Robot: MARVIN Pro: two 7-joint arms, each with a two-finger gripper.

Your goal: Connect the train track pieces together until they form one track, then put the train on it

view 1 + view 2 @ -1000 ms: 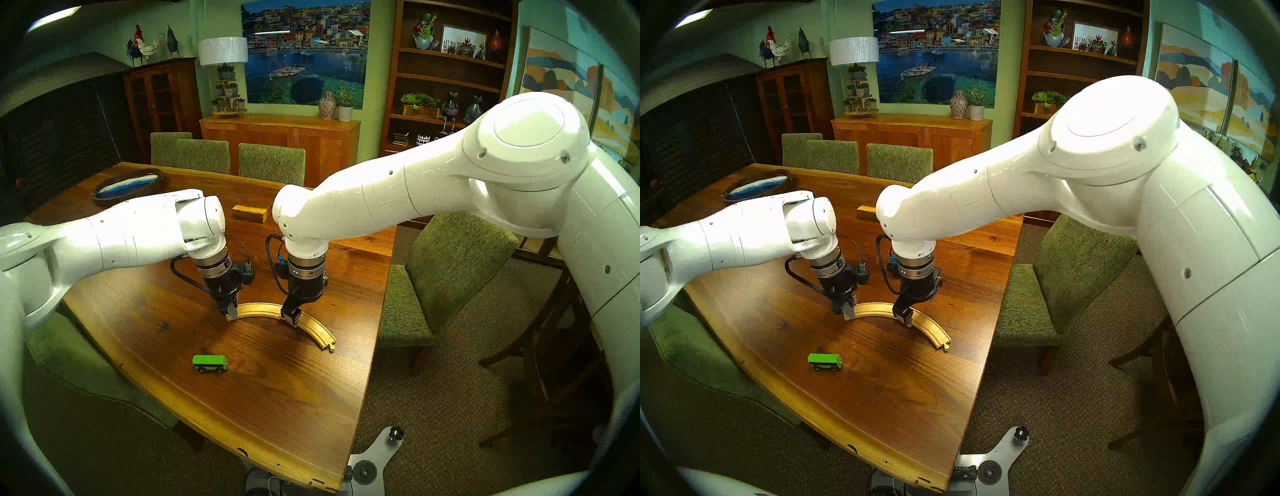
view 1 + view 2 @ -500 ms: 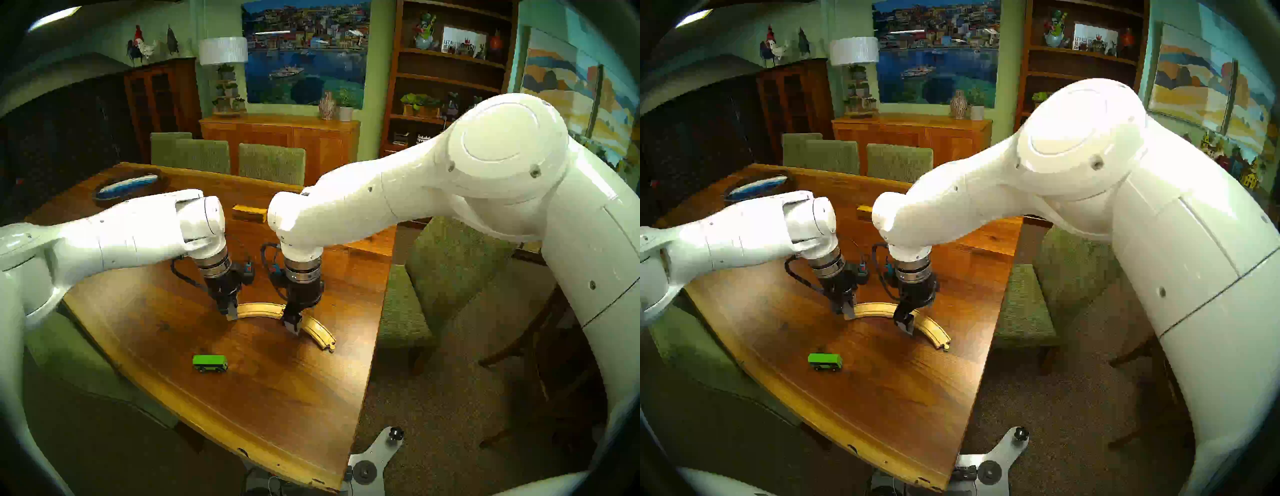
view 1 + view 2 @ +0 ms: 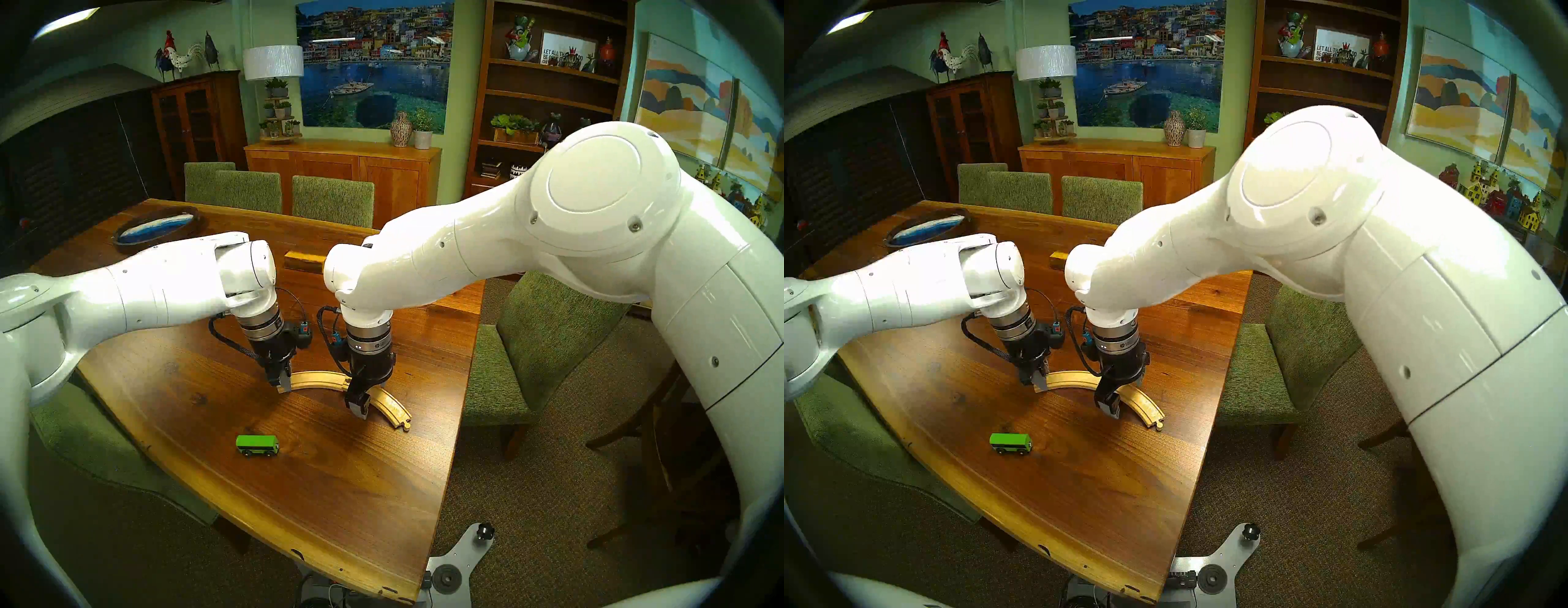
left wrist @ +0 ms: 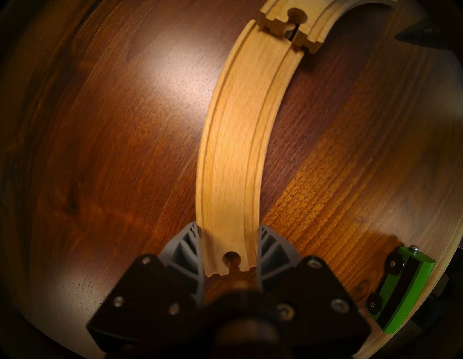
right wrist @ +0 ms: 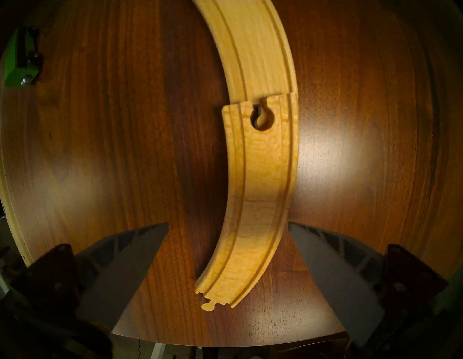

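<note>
The two curved track pieces sit end to end mid-bench as one arc, though the peg looks only partly seated in the socket. Left tool is clamped on the sides of the left piece's free end. Right tool hangs over the right piece, fingers spread wide, gripping nothing. Green train sits alone nearer the bench edge.

both arms reach over, wrists pointing down; left gripper clamped, right gripper spread wide.
</note>
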